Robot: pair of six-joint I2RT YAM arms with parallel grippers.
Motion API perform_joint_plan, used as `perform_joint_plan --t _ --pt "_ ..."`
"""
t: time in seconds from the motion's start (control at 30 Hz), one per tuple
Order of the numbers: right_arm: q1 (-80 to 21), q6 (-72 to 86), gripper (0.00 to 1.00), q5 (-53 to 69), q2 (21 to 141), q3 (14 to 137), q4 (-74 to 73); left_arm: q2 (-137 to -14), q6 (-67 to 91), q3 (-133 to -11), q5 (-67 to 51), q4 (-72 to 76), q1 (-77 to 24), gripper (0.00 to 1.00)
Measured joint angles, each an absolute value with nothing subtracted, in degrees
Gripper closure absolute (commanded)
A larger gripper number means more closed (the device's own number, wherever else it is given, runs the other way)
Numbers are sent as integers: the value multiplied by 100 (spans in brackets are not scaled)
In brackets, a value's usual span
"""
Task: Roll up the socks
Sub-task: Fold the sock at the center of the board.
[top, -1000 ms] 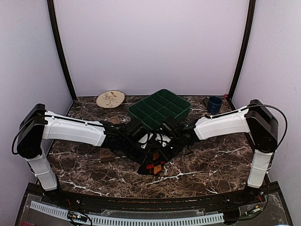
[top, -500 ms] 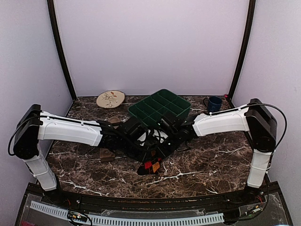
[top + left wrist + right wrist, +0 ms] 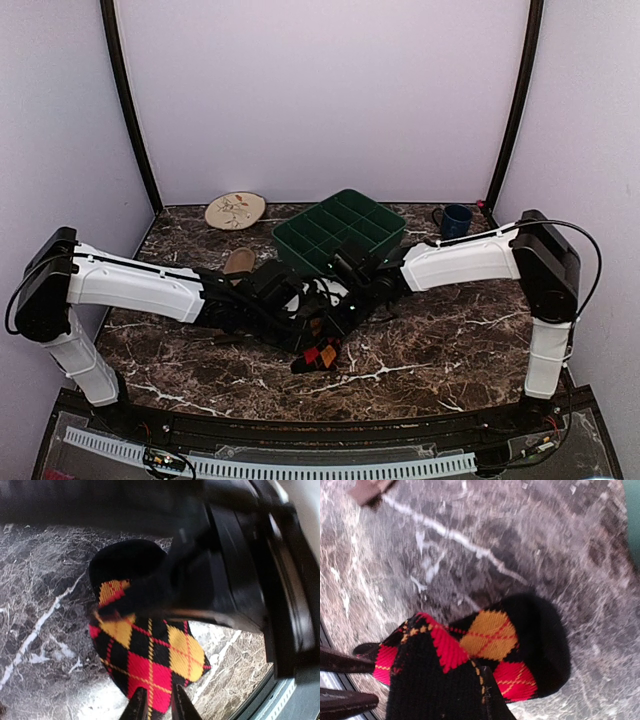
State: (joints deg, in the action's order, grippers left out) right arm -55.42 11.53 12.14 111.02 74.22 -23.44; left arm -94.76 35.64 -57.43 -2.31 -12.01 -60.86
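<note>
The black argyle sock (image 3: pixel 319 352) lies mid-table, its red and yellow diamonds (image 3: pixel 150 650) filling the left wrist view. My left gripper (image 3: pixel 159 702) is part open at the sock's red end, with no fabric pinched between its thin dark fingers (image 3: pixel 136 707). My right gripper (image 3: pixel 338 316) meets it from the right. It holds a lifted fold of the same sock, and ribbed black fabric (image 3: pixel 435 690) drapes over its jaws and hides them. The sock's black toe (image 3: pixel 545 640) rests on the marble. The tan sock (image 3: pixel 238 261) lies behind the left arm.
A green compartment tray (image 3: pixel 340 229) stands just behind the grippers. A beige leaf plate (image 3: pixel 235 210) sits at the back left and a blue mug (image 3: pixel 456 221) at the back right. A small brown block (image 3: pixel 226 329) lies under the left forearm.
Both arms have drawn a little to the left, and the argyle sock's visible end has moved slightly left with them. Only my right gripper holds the sock.
</note>
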Motion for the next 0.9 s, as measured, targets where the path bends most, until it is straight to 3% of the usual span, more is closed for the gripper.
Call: perform_joint_plan --t 0.9 --pt "-5507 1358 83 1044 11218 7529 -2185 -9351 4038 -5459 58 -1247 -6488 77"
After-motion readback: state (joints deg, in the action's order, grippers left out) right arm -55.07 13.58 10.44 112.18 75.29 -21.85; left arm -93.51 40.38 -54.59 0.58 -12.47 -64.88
